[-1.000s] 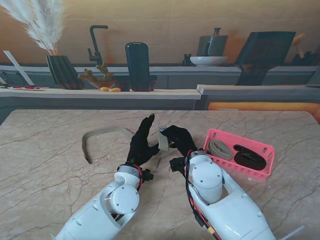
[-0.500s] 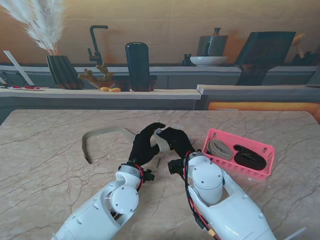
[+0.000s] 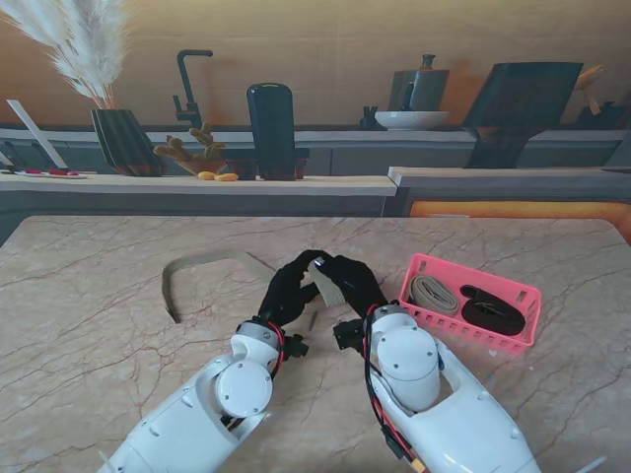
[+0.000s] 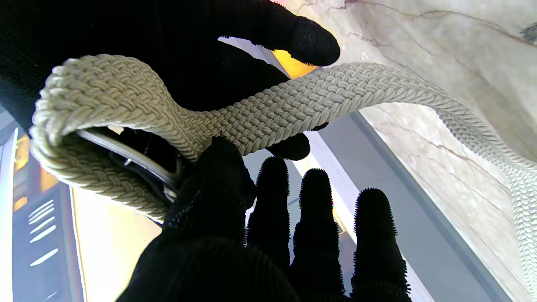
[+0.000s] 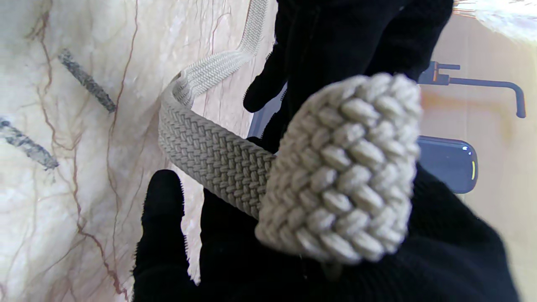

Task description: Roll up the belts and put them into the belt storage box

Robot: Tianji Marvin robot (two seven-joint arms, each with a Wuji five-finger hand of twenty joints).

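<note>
Belt: woven beige strap, one end folded into a short loop and pinched between both hands at mid-table; metal buckle part visible inside the fold in the left wrist view.
Left hand: black-gloved, thumb pressed against the folded end, the other fingers straight and slightly apart just beside the strap.
Right hand: black-gloved, closed around the rolled end, fingers touching those of the left hand over the fold.
Strap tail: runs from the fold away past the left hand, then curves flat on the marble table well to that hand's left.
Belt storage box: pink slotted basket on the table just right of the right hand, apart from it.
Box contents: one rolled beige belt on the side nearer the right hand, one rolled black belt beside it on the far side.
</note>
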